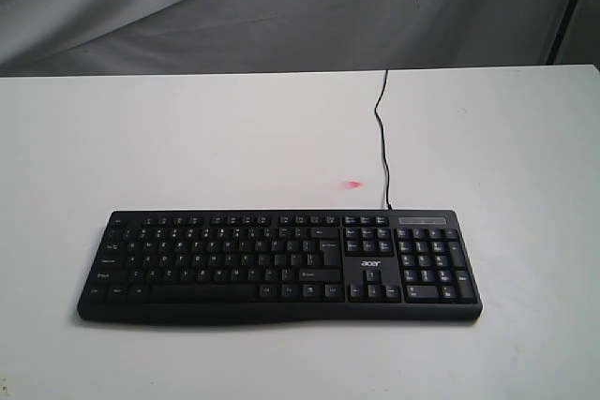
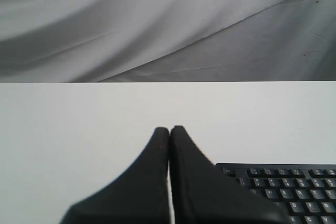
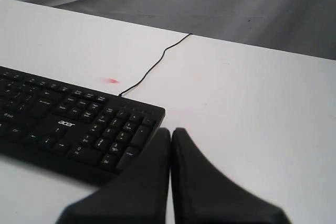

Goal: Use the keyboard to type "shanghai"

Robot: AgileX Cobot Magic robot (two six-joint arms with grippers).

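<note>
The black acer keyboard (image 1: 278,264) lies flat across the near middle of the white table, number pad to the right, its thin cable (image 1: 382,142) running back to the far edge. Neither arm shows in the exterior view. In the left wrist view my left gripper (image 2: 169,129) is shut and empty, off the keyboard's (image 2: 286,187) Esc corner, over bare table. In the right wrist view my right gripper (image 3: 171,131) is shut and empty, just off the number-pad end of the keyboard (image 3: 73,121).
A small red light spot (image 1: 353,183) lies on the table (image 1: 187,138) behind the keyboard, near the cable. Grey draped cloth (image 1: 281,7) hangs behind the table. A dark stand leg (image 1: 567,7) is at the back right.
</note>
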